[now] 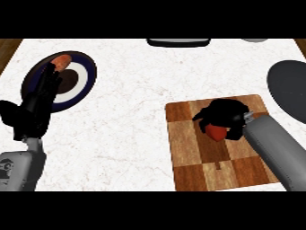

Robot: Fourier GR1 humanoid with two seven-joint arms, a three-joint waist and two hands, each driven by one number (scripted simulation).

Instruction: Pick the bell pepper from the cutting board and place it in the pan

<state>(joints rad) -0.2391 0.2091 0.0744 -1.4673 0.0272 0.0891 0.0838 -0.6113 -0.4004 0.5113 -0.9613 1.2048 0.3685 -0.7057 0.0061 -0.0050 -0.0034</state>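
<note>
The counter (142, 103) looked like white marble, smooth and faintly veined, with strips of brown wood grain floor at its 2 sides. The cutting board (202, 161) was chequered wood in light and dark blocks with a soft sheen, and the pan (299, 92) was a matt dark grey like coated metal. The forearms (281, 152) looked like smooth grey plastic or metal, the right hand (227, 112) glossy black, and the bell pepper (216, 132) showed smooth red skin.

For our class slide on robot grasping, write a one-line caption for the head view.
Right hand curled round a red bell pepper on the cutting board, with the dark pan waiting alongside.
</note>
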